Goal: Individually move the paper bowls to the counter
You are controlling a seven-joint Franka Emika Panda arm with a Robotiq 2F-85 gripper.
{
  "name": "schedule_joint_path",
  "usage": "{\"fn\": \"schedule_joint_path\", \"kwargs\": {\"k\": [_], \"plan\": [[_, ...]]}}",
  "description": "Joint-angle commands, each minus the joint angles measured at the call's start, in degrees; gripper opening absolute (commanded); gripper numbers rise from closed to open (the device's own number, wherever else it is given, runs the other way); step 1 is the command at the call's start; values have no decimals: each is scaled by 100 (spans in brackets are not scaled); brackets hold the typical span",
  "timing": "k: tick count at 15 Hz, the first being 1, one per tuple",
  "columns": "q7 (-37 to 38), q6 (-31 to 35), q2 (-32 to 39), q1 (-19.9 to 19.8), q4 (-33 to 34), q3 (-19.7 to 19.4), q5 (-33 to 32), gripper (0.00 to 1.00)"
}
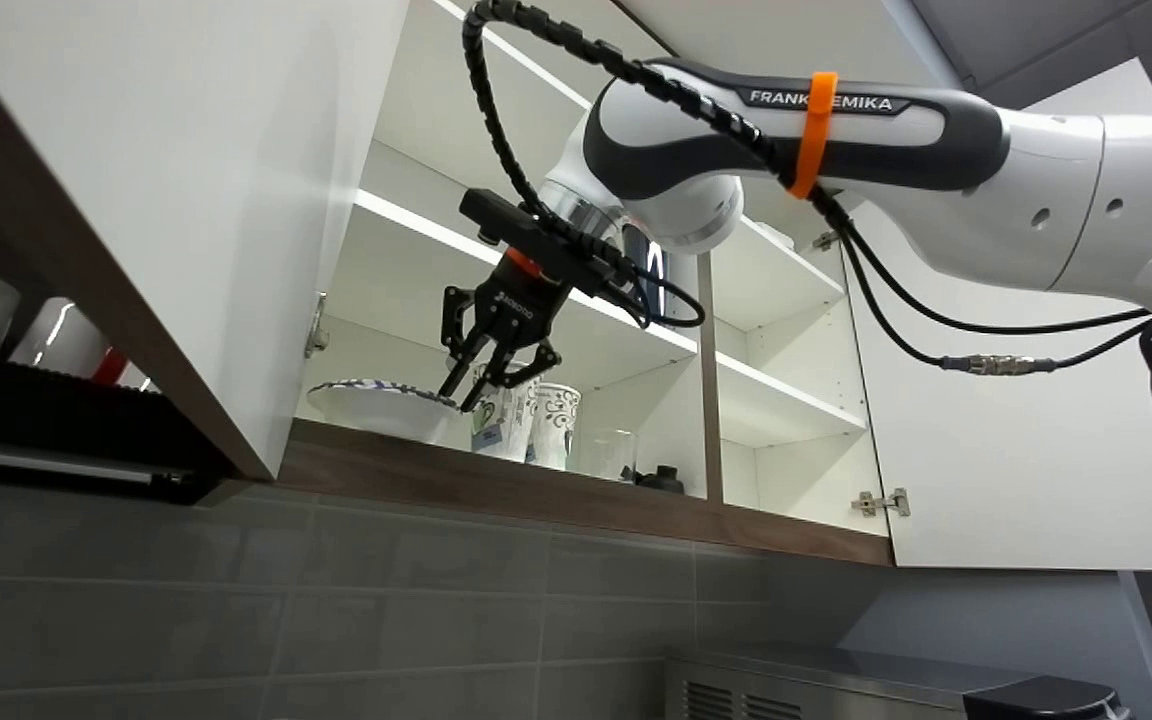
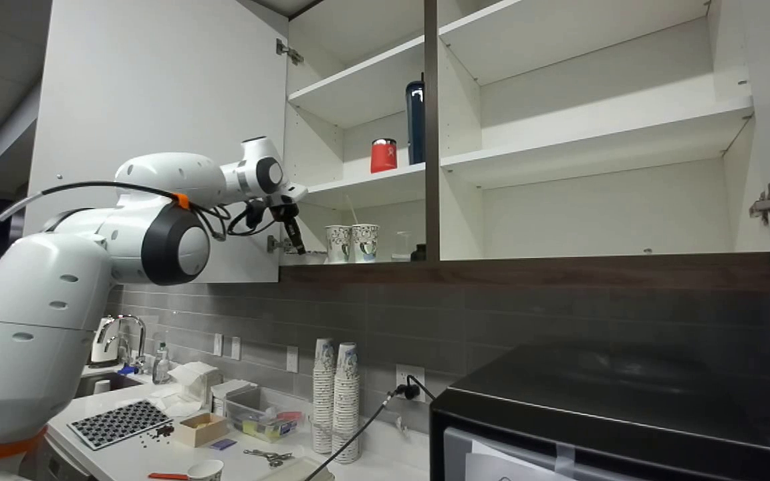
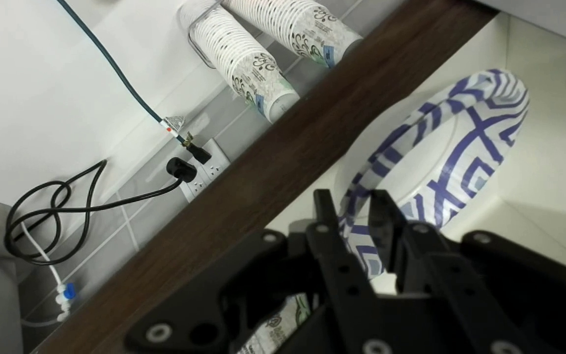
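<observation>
Two patterned cups [image 1: 512,424] stand just beside the paper bowl [image 1: 386,412].

White patterned paper cups [image 2: 366,242] crowd one side of a shallow blue-and-white paper bowl [image 3: 465,157]; an open white door [image 2: 171,100] flanks the other; a white shelf [image 1: 596,345] caps headroom; passage lies free over a brown wooden rail [image 1: 576,500].
</observation>
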Motion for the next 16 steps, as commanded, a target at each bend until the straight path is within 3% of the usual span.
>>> {"fn": "schedule_joint_path", "kwargs": {"k": [1,2,5,7,10,14,15,16], "plan": [[107,-341,140,109,268,-16,-220,22],[105,-375,150,114,286,-15,-247,21],[107,-421,188,123,343,-7,-280,44],[103,-407,227,134,397,-4,-285,48],[98,-399,298,160,485,-4,-284,41],[77,-410,374,200,607,-12,-317,6],[70,-413,389,207,634,-15,-330,0],[68,-416,400,213,651,-18,-341,0]]}}
